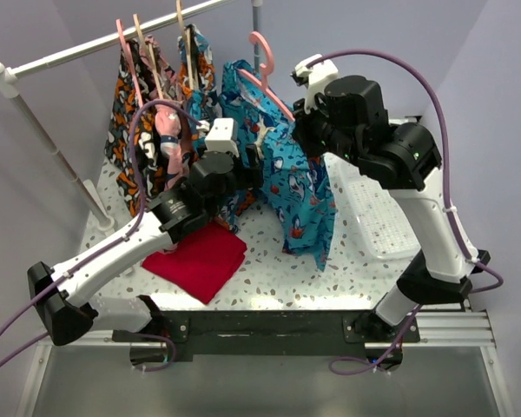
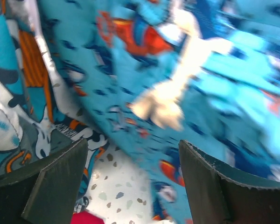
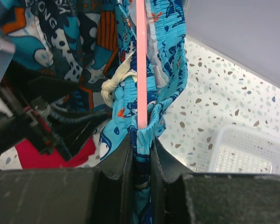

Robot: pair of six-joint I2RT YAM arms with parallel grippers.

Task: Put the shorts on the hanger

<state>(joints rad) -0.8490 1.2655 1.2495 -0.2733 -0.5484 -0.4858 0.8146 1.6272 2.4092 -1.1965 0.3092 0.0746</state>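
The right gripper (image 3: 141, 140) pinches the shorts (image 3: 168, 60) against the upright hanger bar (image 3: 141, 56); the left gripper (image 2: 133, 156), spread, faces their drawstring (image 2: 175, 91) just ahead.

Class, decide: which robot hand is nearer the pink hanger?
Right. The right hand is clamped on the hanger; the left hand hangs open beside the shorts, apart from the hanger.
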